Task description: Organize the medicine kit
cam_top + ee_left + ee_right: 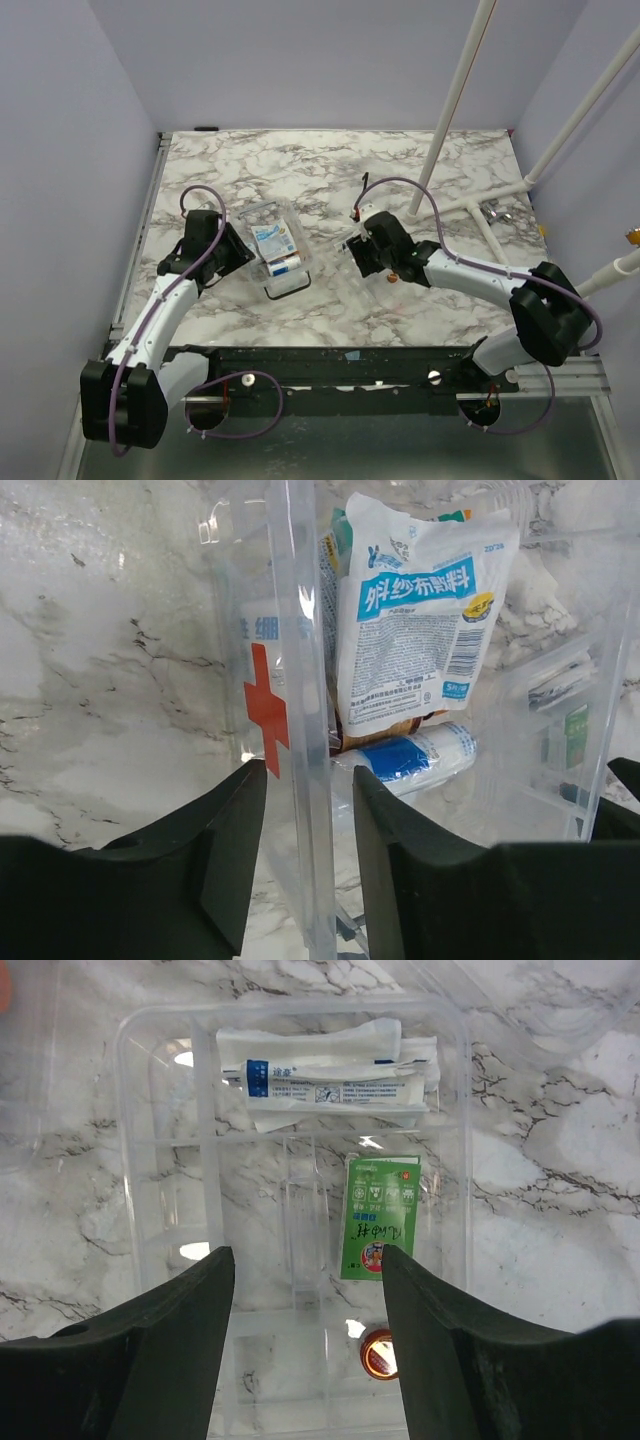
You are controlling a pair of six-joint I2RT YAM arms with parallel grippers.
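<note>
L gripper (308, 770) straddles the clear wall of the medicine kit (272, 232), jaws a bit apart, loose on it; kit sits left of centre on marble table (420, 170), gauze pkt (420, 630) inside. R gripper (308, 1252) spread wide over clear tray (135, 1160) w/ green pkt (380, 1215), holding nothing

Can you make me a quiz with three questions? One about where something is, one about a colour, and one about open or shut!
1. Where is the green packet?
A. in the clear tray
B. on the bare table
C. in a gripper

2. What colour is the cross on the medicine kit?
A. blue
B. red
C. green

3. How is the right gripper?
A. shut on a packet
B. open
C. shut on nothing

Answers:
1 A, it lies in one compartment of the tray.
2 B, it shows red on the kit's clear wall.
3 B, its fingers stand wide apart above the tray, gripping nothing.
</note>
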